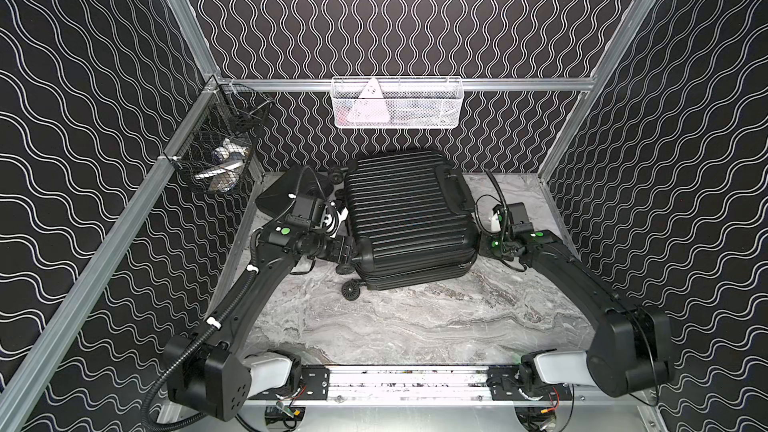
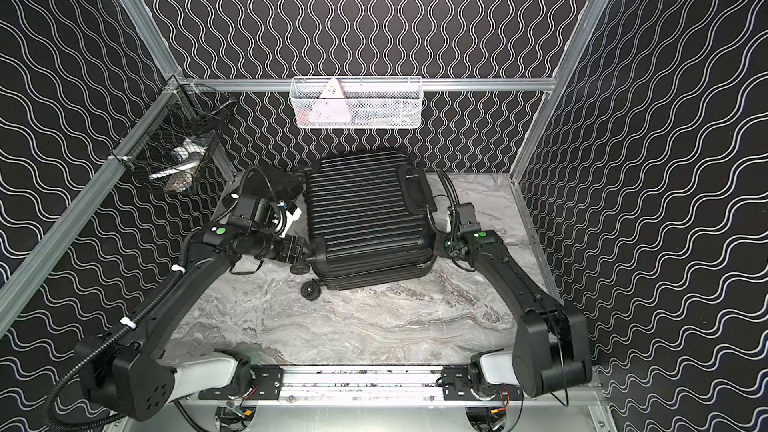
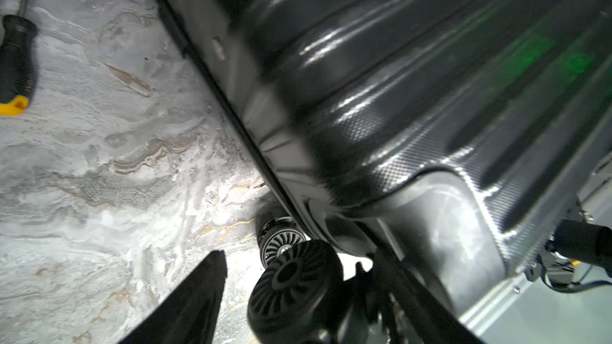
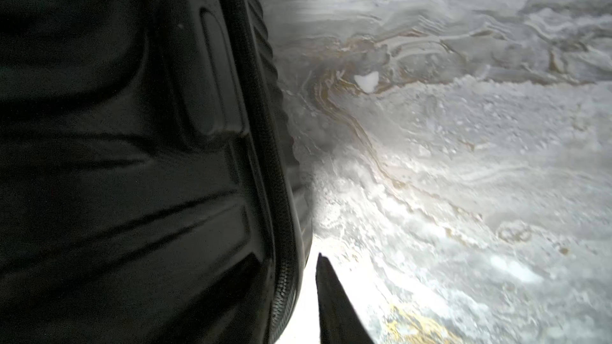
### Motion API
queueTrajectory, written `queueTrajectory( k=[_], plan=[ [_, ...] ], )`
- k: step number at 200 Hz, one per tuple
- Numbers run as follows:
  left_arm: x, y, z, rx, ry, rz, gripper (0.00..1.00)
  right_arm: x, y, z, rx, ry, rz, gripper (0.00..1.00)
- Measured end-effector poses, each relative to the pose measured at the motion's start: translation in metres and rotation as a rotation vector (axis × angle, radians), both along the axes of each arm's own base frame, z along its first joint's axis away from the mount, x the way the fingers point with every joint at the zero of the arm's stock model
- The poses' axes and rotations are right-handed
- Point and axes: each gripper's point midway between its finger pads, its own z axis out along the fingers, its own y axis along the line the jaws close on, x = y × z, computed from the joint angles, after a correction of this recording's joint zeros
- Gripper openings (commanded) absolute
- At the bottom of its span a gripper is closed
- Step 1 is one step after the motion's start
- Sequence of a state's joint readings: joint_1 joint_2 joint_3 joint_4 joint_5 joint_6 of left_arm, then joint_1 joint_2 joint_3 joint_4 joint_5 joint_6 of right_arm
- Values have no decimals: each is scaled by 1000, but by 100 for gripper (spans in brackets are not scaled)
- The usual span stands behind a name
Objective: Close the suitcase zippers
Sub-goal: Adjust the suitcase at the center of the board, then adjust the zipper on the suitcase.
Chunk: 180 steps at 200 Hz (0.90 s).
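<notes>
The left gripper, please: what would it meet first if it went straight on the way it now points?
Probably the black wheel of the suitcase, sitting just ahead of the left gripper; depth is unclear.

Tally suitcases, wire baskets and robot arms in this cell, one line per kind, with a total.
Suitcases: 1, the suitcase
Wire baskets: 2, the white wire basket and the black wire basket
Robot arms: 2, the left arm and the right arm
Total: 5
</notes>
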<state>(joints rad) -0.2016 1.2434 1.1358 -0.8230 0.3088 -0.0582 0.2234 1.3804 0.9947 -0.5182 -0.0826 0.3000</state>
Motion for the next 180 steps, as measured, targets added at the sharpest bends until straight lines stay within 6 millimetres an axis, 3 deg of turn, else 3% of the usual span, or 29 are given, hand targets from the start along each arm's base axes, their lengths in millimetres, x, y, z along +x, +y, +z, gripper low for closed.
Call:
queueTrajectory(
  k=[20,48,94,180],
  plan=[
    [-3,5,-1,17,-10,16,76,-2,4,9,26,-25,15,26],
    [-1,15,-5,54,-45,69,76,-28,13,17,122,-52,38,25],
    [0,26,1,80,-154,111,76,-64,31,-9,290,14,52,22],
    [5,29,-1,87,-192,125,76,-55,42,-11,385,0,33,21]
  ],
)
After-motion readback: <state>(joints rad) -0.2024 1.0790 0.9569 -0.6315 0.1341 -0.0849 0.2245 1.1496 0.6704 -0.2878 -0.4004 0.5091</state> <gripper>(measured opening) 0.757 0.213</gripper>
